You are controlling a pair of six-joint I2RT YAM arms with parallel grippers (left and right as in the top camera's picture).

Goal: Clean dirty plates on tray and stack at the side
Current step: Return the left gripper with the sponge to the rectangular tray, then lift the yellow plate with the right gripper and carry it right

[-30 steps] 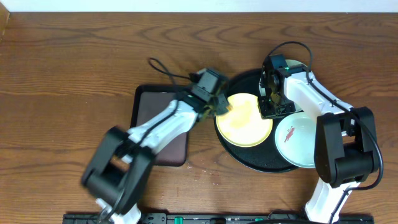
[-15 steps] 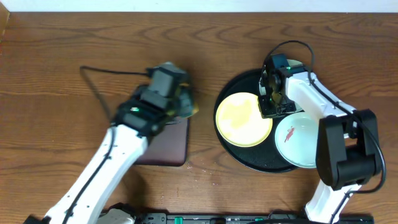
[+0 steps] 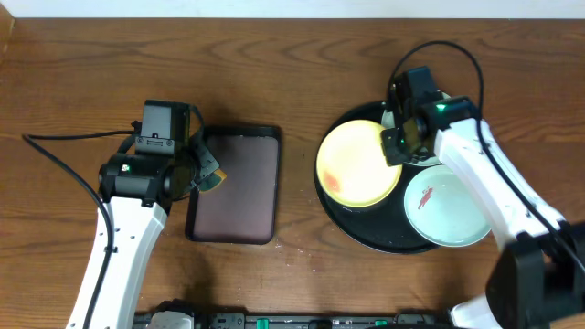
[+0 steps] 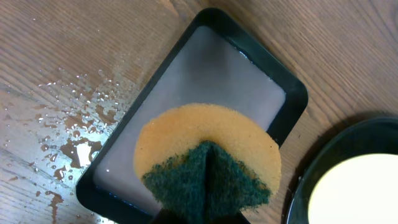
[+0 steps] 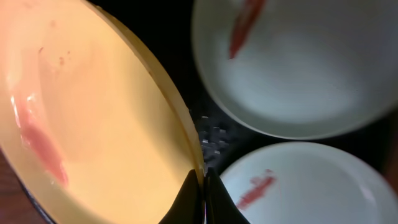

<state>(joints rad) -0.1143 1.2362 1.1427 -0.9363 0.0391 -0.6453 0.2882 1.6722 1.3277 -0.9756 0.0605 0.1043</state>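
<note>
Sponge, orange with a green scouring face, sits folded and pinched in the left claw, at the left edge of the small rectangular tray. That tray holds a film of water, and droplets speckle the desk beside it. The right claw is closed tight on the rim of the yellow plate, which is held above the round black tray, seems tipped up at the gripped edge and bears a pinkish-red smear. Two mint plates lie on that tray, each streaked red.
</note>
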